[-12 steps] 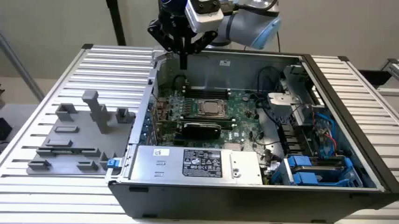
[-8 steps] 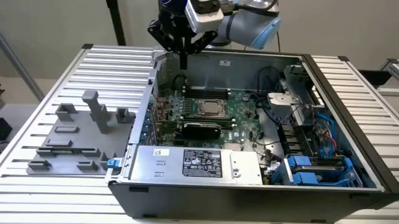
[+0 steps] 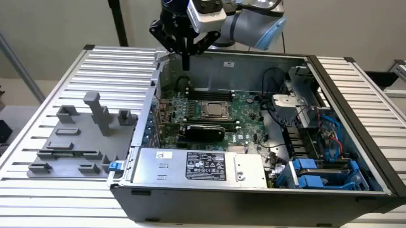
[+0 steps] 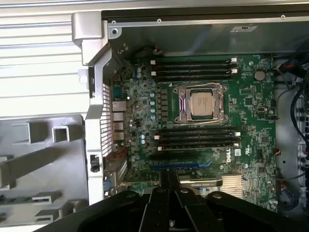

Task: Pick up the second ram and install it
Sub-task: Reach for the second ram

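— So, where's the second ram (image 3: 186, 62)?
— Still in its holder on the grey tray, clear of the motherboard (image 3: 247, 107).
— And the grey tray (image 3: 63, 156)?
— On the bench (image 3: 38, 199), just beside the case.

The table (image 3: 38, 95) is ribbed metal, the tray (image 3: 89, 142) matt grey plastic, the case (image 3: 254, 66) dull sheet metal, the board (image 4: 251, 121) glossy green; gripper (image 3: 186, 53) and ram (image 3: 186, 64) look matt dark.
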Tool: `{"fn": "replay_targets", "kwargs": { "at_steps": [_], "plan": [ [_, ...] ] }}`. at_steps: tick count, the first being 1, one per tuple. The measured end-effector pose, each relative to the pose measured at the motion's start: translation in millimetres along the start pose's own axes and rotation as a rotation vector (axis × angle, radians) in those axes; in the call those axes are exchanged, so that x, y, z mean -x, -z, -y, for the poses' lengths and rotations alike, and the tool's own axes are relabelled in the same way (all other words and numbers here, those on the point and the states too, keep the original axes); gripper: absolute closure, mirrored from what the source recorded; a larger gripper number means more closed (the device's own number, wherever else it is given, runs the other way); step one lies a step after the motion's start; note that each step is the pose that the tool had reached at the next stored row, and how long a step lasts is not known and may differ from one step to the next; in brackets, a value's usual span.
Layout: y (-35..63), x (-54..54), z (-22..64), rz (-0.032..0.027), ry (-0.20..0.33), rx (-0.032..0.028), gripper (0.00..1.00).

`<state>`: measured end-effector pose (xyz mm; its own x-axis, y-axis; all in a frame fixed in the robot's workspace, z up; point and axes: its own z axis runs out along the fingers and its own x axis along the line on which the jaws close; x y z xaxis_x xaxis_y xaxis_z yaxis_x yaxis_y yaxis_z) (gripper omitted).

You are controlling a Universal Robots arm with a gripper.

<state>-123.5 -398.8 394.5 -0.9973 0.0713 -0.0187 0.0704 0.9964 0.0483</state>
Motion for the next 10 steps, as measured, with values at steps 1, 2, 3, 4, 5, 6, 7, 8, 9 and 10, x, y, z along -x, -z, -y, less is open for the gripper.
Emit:
{"fn": "replay_targets", "kwargs": {
  "at_steps": [1, 2, 3, 4, 5, 6, 7, 8, 9, 10],
  "plan": [
    [0.0, -3.4, 0.3, 0.0001, 0.000, 0.0001, 1.00],
    [0.0, -7.7, 1.2, 0.0003, 0.000, 0.0004, 1.00],
    [0.1, -12.1, 2.2, 0.0003, 0.000, 0.0004, 1.00],
    [0.3, -16.7, 3.2, 0.0003, 0.000, 0.0004, 1.00],
    [0.4, -21.1, 4.1, 0.0003, 0.000, 0.0004, 1.00],
    [0.5, -25.8, 5.1, 0.0003, 0.000, 0.0005, 1.00],
    [0.7, -30.3, 5.9, 0.0002, 0.000, 0.0003, 1.00],
    [0.8, -34.9, 6.7, 0.0002, 0.000, 0.0003, 1.00],
    [0.9, -39.4, 7.6, 0.0002, 0.000, 0.0002, 1.00],
    [1.0, -43.8, 8.3, 0.0003, 0.000, 0.0001, 1.00]
  ]
}}
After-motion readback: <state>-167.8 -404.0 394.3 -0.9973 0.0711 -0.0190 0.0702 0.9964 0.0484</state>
